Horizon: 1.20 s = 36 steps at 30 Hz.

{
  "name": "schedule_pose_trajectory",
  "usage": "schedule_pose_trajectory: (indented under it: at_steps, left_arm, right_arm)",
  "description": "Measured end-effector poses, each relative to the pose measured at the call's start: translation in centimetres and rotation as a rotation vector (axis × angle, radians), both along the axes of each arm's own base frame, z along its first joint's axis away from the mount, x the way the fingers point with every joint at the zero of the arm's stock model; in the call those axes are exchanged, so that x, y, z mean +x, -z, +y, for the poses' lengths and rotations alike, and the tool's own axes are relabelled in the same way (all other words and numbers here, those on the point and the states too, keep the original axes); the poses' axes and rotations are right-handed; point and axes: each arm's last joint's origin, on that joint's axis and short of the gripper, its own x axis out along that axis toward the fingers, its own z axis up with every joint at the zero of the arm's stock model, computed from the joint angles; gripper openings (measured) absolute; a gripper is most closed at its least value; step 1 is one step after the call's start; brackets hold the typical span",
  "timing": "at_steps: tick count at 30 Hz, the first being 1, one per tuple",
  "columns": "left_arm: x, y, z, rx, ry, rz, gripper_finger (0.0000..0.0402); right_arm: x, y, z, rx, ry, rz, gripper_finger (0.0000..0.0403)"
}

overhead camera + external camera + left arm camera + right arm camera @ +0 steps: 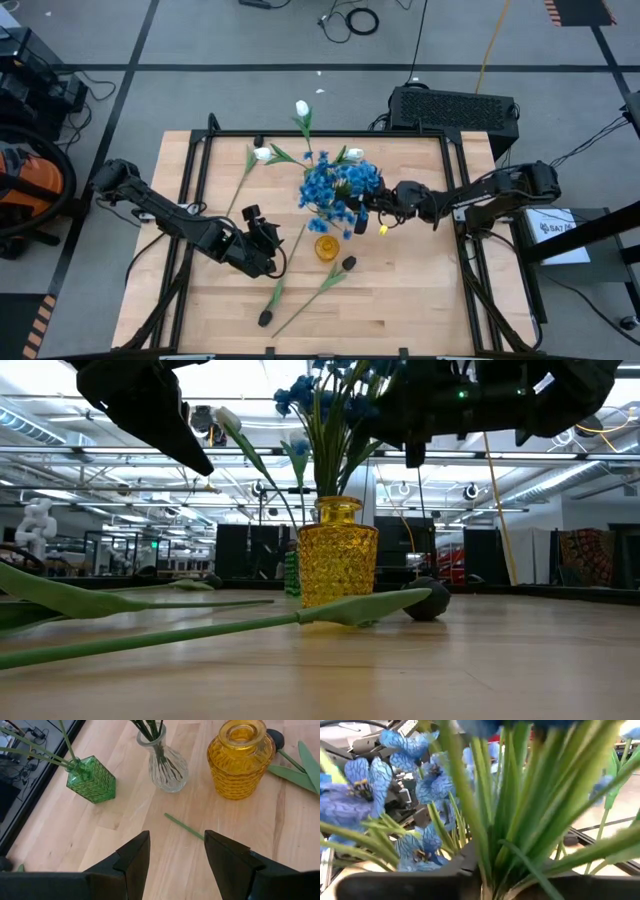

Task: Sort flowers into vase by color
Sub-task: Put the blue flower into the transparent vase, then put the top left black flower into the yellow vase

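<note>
Bright-blue flowers stand with their stems in a clear vase. Beside it are a green vase holding thin stems and a yellow vase with nothing in it. White tulips lean out toward the far edge. Three dark-bud flowers lie on the table. My right gripper is at the blue bunch, shut on its stems. My left gripper hovers open near the vases, over a loose stem end. My right gripper comes level from the table's right side into the blue bunch. Several green stems pass between its two fingers, below the blue blooms. The stems stand upright, running down into the clear vase. The exact place of contact is hidden by leaves.
The three vases stand close together at mid-table, under the spreading blue blooms. Long leafy stems lie across the near half of the table. A black frame rail borders the wooden top. There is free wood near my left gripper.
</note>
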Motion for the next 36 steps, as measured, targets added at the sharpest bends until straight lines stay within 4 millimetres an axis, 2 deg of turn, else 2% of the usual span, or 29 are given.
schedule_pose_trajectory:
  at_steps: [8,13,22,28,33,36]
  left_arm:
    - [0.0,0.0,0.0,0.001,-0.002,0.004,0.0196]
    - [-0.1,0.1,0.0,0.003,-0.002,0.007,0.0196]
    - [-0.3,0.7,0.2,0.006,-0.007,0.021,0.0196]
    - [-0.3,0.7,0.2,0.019,-0.014,0.016,0.0196]
    - [-0.7,0.8,0.6,0.099,-0.039,0.040,0.0196]
    - [-1.1,1.1,0.7,0.077,-0.044,0.086,0.0196]
  right_arm:
    - [0.4,-0.6,0.1,0.001,-0.012,0.137,0.0174]
    - [-0.5,-1.3,0.3,0.000,-0.017,0.223,0.0214]
    - [-3.7,-2.4,0.3,0.085,-0.015,0.366,0.0250]
    - [-5.5,-3.6,0.3,0.092,-0.034,0.380,0.0277]
    - [-7.7,-4.2,0.2,0.092,-0.001,0.429,0.0283]
    - [-9.1,-4.7,0.2,0.107,0.012,0.439,0.0280]
